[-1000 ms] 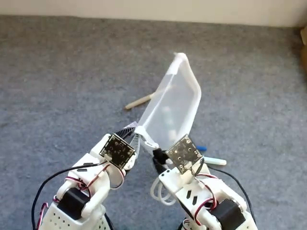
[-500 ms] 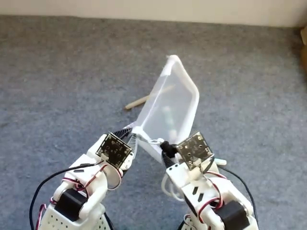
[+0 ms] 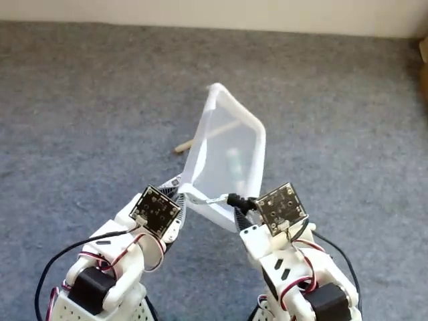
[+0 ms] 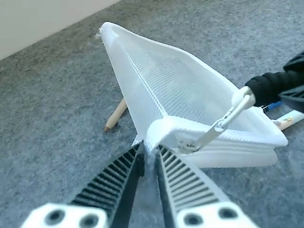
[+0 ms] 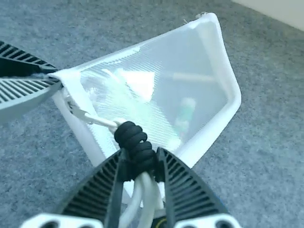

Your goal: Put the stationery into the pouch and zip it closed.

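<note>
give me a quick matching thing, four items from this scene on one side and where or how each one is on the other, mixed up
Column one:
1. pouch
2. pencil
3. left gripper
4. right gripper

Column two:
a. lying on the grey carpet, outside the pouch
b. shut on the black knotted cord at the zip
c. shut on a corner of the pouch
d. white mesh, held at one end by both arms

Pairs: 1-d, 2-a, 3-c, 4-b
</note>
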`<action>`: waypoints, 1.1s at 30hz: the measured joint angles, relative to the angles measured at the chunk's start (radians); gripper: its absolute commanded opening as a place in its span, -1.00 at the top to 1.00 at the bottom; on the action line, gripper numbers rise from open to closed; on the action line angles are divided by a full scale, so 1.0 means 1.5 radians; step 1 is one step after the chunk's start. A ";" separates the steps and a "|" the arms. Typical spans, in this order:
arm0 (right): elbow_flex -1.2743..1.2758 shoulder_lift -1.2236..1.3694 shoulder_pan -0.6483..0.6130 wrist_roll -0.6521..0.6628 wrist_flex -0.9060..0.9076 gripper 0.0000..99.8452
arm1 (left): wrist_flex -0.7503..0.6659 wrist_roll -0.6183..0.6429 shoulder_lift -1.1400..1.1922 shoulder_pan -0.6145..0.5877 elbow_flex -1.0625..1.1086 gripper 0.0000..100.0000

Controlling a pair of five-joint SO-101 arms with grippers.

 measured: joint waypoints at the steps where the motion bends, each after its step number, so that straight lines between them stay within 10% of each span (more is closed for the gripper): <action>1: 0.000 0.000 0.002 0.000 0.001 0.99 | 0.000 0.000 0.000 0.003 0.000 0.69; 33: -0.002 -0.006 -0.003 0.038 0.038 0.99 | -0.137 -0.003 0.004 0.133 0.084 0.65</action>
